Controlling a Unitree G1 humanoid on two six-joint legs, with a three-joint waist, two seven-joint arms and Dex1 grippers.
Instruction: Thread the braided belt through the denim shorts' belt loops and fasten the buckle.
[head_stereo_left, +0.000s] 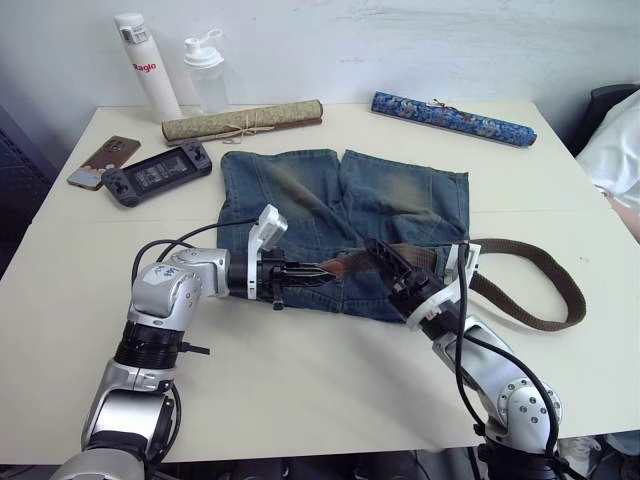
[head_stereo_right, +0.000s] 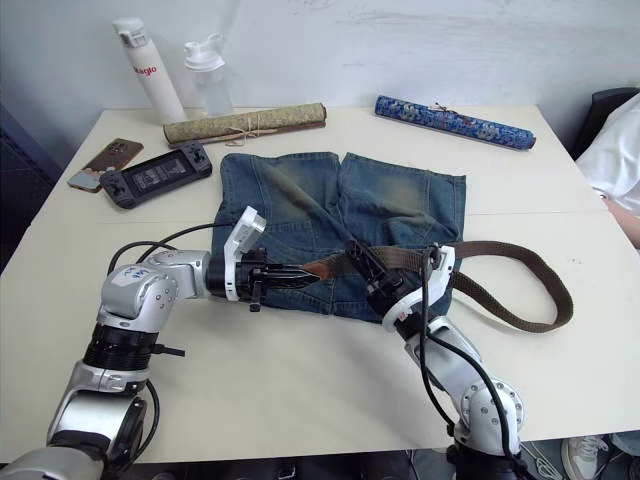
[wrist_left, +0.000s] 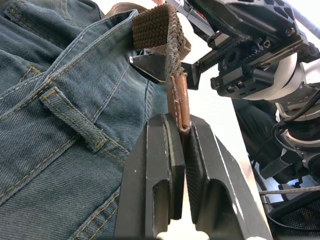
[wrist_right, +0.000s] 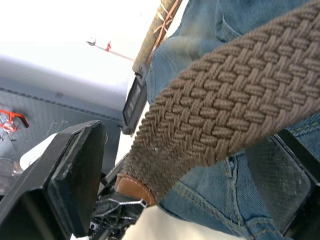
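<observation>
Denim shorts (head_stereo_left: 340, 225) lie flat mid-table (head_stereo_left: 300, 380), legs pointing toward the far edge, waistband toward the robot.

Braided belt (head_stereo_left: 545, 290) runs across the waistband area, then swings out to the right of the shorts in a wide loop on the bare table and curves back toward the right gripper.

Left gripper (head_stereo_left: 318, 271) comes in from the left over the waistband edge, clenched on the belt's tan leather tip (wrist_left: 179, 102). In the left wrist view the tip sits squeezed between the two black pads (wrist_left: 170, 165), and the woven strap rises away from it toward the right gripper.

Right gripper (head_stereo_left: 392, 262) reaches in from the right, just beside the left one, over the waistband. Its fingers are spread, w/ the woven strap passing between them; the right wrist view shows a clear gap on both sides of the strap, so released, not pinching.

One belt loop (wrist_left: 75, 117) shows in the left wrist view, on the denim near the left gripper, strap not through it. Buckle can't be made out.

Far side of table: white bottle (head_stereo_left: 148, 65), clear shaker bottle (head_stereo_left: 207, 72), rolled olive mat (head_stereo_left: 243, 121), blue patterned roll (head_stereo_left: 452, 118). Far left: phone (head_stereo_left: 104, 160) and handheld game console (head_stereo_left: 157, 172), side by side.
</observation>
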